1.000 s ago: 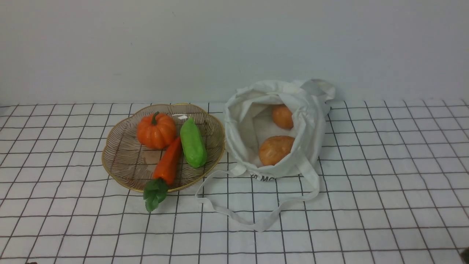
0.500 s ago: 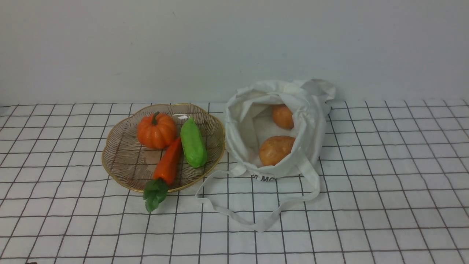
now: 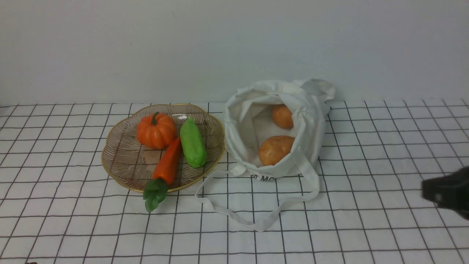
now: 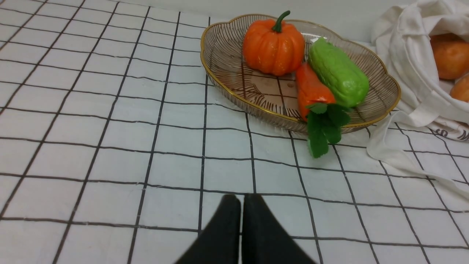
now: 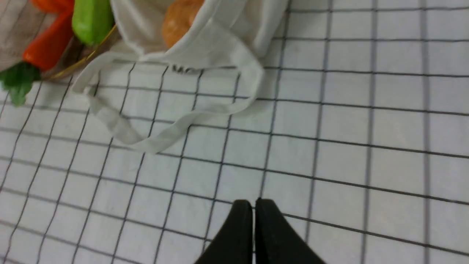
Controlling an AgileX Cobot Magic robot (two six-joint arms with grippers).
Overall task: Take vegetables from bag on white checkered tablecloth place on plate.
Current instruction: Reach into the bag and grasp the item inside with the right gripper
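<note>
The white bag [image 3: 278, 126] lies open on the checkered tablecloth [image 3: 384, 146], with two tan-orange potatoes inside: one near its rim [image 3: 275, 150], one deeper [image 3: 282, 116]. The ribbed gold-rimmed plate [image 3: 117, 161] to its left holds an orange pumpkin [image 3: 156, 131], a carrot [image 3: 167, 164] and a green vegetable [image 3: 192, 143]. My right gripper [image 5: 254, 205] is shut and empty; it shows in the front view as a dark shape at the right edge [image 3: 445, 192], right of the bag. My left gripper [image 4: 242, 201] is shut and empty over bare cloth, short of the plate [image 4: 220, 55].
The bag's long strap [image 3: 256, 220] loops out over the cloth towards the front. The carrot's green leaves [image 3: 154, 193] hang over the plate's front rim. A plain white wall stands behind the table.
My right gripper has come into the front view at the right edge, moving in towards the bag. The bag, plate and vegetables have not moved.
</note>
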